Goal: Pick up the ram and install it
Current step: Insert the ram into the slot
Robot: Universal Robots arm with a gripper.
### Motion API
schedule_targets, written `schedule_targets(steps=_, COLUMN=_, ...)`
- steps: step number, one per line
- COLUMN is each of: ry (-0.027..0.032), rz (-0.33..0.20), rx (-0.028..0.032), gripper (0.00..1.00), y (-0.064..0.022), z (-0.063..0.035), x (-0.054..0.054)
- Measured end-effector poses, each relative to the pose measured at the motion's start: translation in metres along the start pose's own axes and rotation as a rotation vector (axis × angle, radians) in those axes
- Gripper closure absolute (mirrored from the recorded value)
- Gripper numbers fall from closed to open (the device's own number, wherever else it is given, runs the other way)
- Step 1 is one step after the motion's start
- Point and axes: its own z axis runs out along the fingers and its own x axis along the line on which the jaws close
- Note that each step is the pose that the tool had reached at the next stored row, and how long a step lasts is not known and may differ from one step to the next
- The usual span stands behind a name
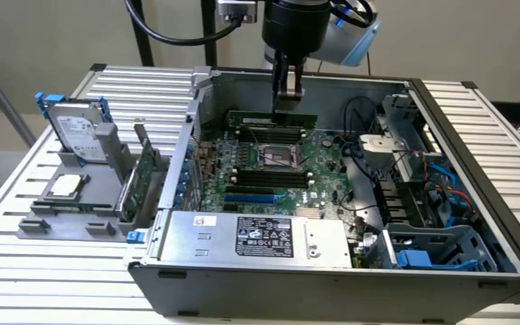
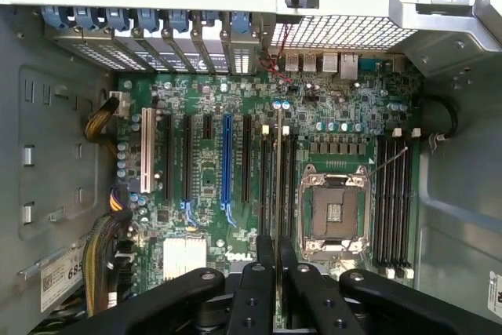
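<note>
Gripper [image 2: 278, 247] closed narrowly on the ram [image 2: 278, 170], held edge-on above the motherboard slots [image 2: 266, 182] beside the CPU socket [image 2: 333, 213]. Pickup done; seating looks unfinished, grip not yet let go.

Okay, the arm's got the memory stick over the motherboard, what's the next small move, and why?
Probably a slow, straight descent. The gripper is shut on the ram, which in the wrist view runs along the black memory slots beside the CPU socket, so it looks roughly lined up; whether it touches a slot yet I cannot tell.
</note>
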Motion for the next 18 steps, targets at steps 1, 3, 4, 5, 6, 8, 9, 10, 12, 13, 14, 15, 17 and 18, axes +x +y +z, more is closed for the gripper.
schedule_targets(steps=1, ry=0.0, rz=0.0, rx=0.0, gripper=1.0, y=0.0, z=0.0, x=0.0)
schedule_targets(steps=3, ry=-0.0001, rz=0.0, rx=-0.0007, gripper=1.0, y=-0.0006, z=0.0011, x=0.0)
schedule_targets(steps=4, ry=0.0, rz=0.0, rx=-0.0012, gripper=1.0, y=-0.0018, z=0.0029, x=0.0)
schedule_targets(steps=5, ry=0.0001, rz=0.0, rx=-0.0014, gripper=1.0, y=-0.0031, z=0.0046, x=0.0)
schedule_targets(steps=6, ry=0.0, rz=0.0, rx=-0.0016, gripper=1.0, y=-0.0047, z=0.0064, x=0.0)
schedule_targets(steps=8, ry=0.0001, rz=0.0, rx=-0.0025, gripper=1.0, y=-0.0109, z=0.0098, x=0.0)
schedule_targets(steps=9, ry=0.0001, rz=0.0, rx=-0.0032, gripper=1.0, y=-0.0149, z=0.0116, x=0.0)
schedule_targets(steps=10, ry=0.0, rz=0.0, rx=-0.0039, gripper=1.0, y=-0.0186, z=0.0133, x=0.0)
schedule_targets(steps=12, ry=0.0, rz=0.0, rx=-0.0051, gripper=1.0, y=-0.0215, z=0.0168, x=0.0)
schedule_targets(steps=13, ry=0.0, rz=0.0, rx=-0.006, gripper=1.0, y=-0.0218, z=0.0186, x=0.0)
schedule_targets(steps=14, ry=0.0001, rz=0.0, rx=-0.0066, gripper=1.0, y=-0.0219, z=0.0205, x=0.0)
schedule_targets(steps=15, ry=0.0003, rz=0.0, rx=-0.007, gripper=1.0, y=-0.0219, z=0.0222, x=-0.001)
schedule_targets(steps=17, ry=0.0001, rz=0.0, rx=-0.0074, gripper=1.0, y=-0.022, z=0.026, x=-0.002)
schedule_targets(steps=18, ry=0.0, rz=0.0, rx=-0.0075, gripper=1.0, y=-0.0221, z=0.0278, x=-0.004)
